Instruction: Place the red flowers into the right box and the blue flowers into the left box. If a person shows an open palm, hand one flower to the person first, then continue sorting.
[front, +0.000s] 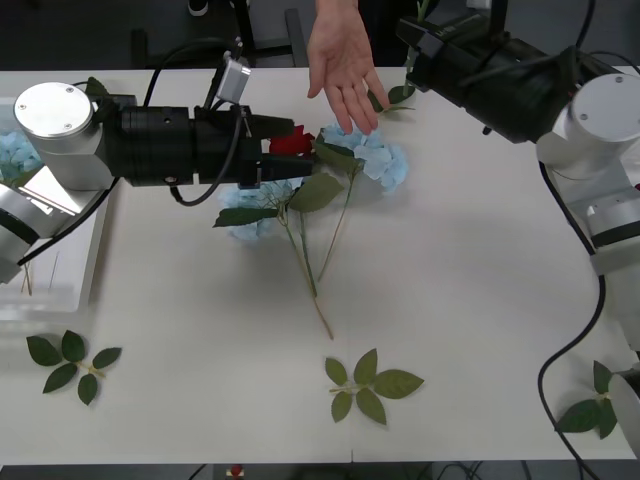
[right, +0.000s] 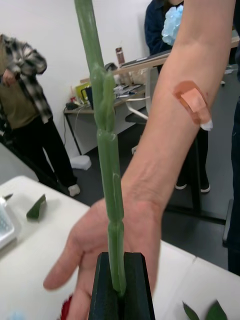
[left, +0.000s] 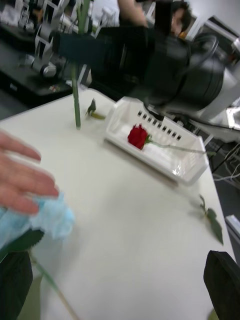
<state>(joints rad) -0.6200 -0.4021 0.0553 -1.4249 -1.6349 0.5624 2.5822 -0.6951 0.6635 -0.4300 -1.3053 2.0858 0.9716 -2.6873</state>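
gripping a thick green flower stem in its black fingers, the right gripper hangs beside the person's open palm — the left gripper, fingers spread, hovers over a small deep-red rose.

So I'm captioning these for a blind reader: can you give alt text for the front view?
A person's open hand reaches over the white table above blue flowers. The left gripper hovers at a red flower in the pile, while the right arm is raised at the far edge.

Right gripper: I see its black fingers clamped on an upright green stem.
Person's hand: palm open just behind the stem.
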